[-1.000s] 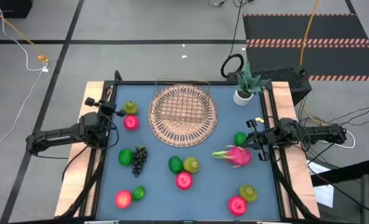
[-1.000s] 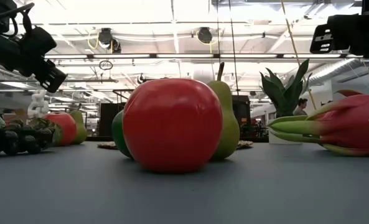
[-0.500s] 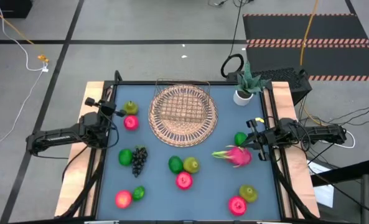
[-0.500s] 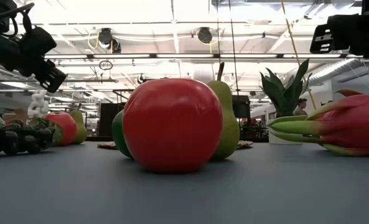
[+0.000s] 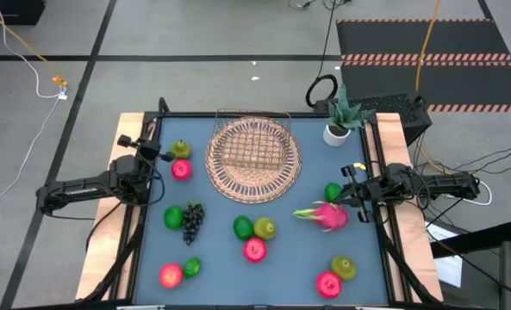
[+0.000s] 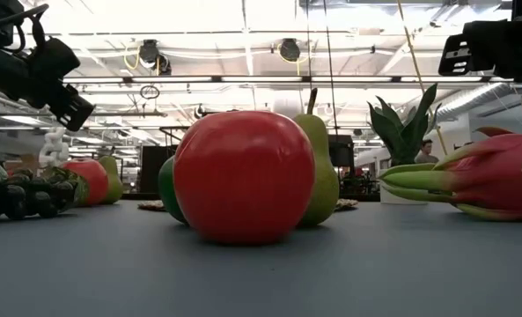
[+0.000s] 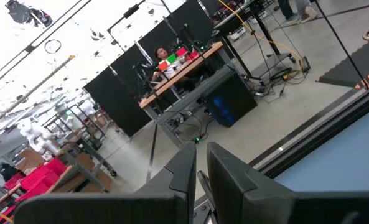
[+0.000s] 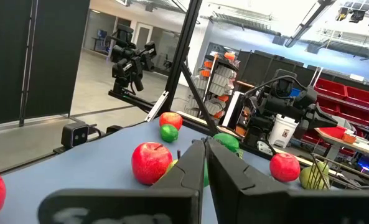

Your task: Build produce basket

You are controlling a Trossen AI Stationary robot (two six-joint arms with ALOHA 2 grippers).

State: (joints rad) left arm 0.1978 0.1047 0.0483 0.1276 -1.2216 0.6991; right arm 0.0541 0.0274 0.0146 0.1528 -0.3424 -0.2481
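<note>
The tan wicker basket (image 5: 253, 159) sits at the table's far middle with nothing in its well. Toy fruits lie scattered on the blue mat: a pear and a red apple (image 5: 181, 170) at the left, a grape bunch (image 5: 192, 220), limes, more apples (image 5: 254, 250) and a pink dragon fruit (image 5: 328, 215) at the right. My left gripper (image 5: 163, 158) hovers slightly open at the left edge beside the apple and pear, and its fingers nearly meet in its wrist view (image 7: 200, 171). My right gripper (image 5: 344, 195) hovers shut at the right edge, above a lime (image 5: 333, 192) and the dragon fruit.
A small white pot with a green plant (image 5: 336, 129) stands at the far right corner. Wooden boards border the mat (image 5: 238, 284) on the left and right. In the low view a red apple (image 6: 243, 176) with a pear behind it stands close to the camera. A person works at a desk far behind.
</note>
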